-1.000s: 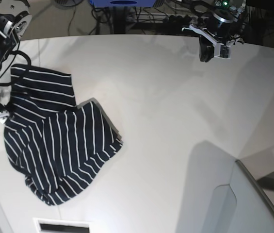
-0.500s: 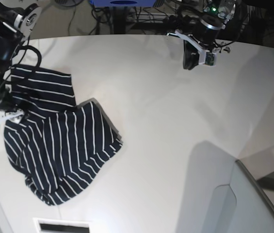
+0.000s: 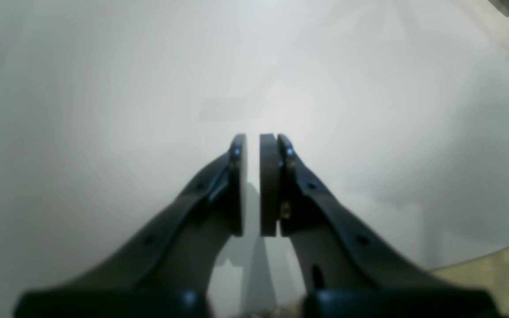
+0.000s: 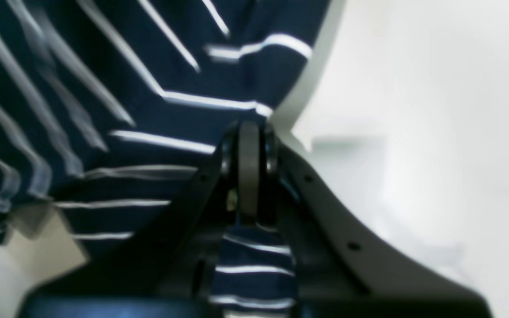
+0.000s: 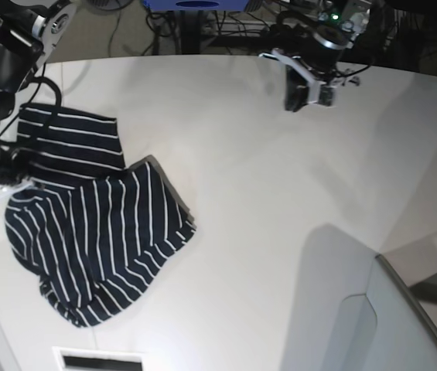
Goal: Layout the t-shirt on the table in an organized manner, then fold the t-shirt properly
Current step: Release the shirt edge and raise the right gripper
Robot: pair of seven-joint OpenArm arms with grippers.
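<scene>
At the table's point(image 5: 249, 193) left edge I am clamping the right gripper point(image 4: 249, 132) on the t-shirt's point(image 5: 94, 232) hem, moving fast with the fabric still bunched, while the left gripper point(image 3: 253, 145) is hanging nearly closed and empty.

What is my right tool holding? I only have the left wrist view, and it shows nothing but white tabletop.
Observer: The right tool is shut on an edge of the t-shirt, with striped fabric pinched between its pads.
Operator: Is the shirt laid out flat?
Observer: No. The base view shows it bunched and folded over itself near the table's edge on that view's left.
Operator: Where is my left tool relative to the shirt?
Observer: The left tool hangs over bare table near the far edge, well apart from the shirt, with nothing in it.
</scene>
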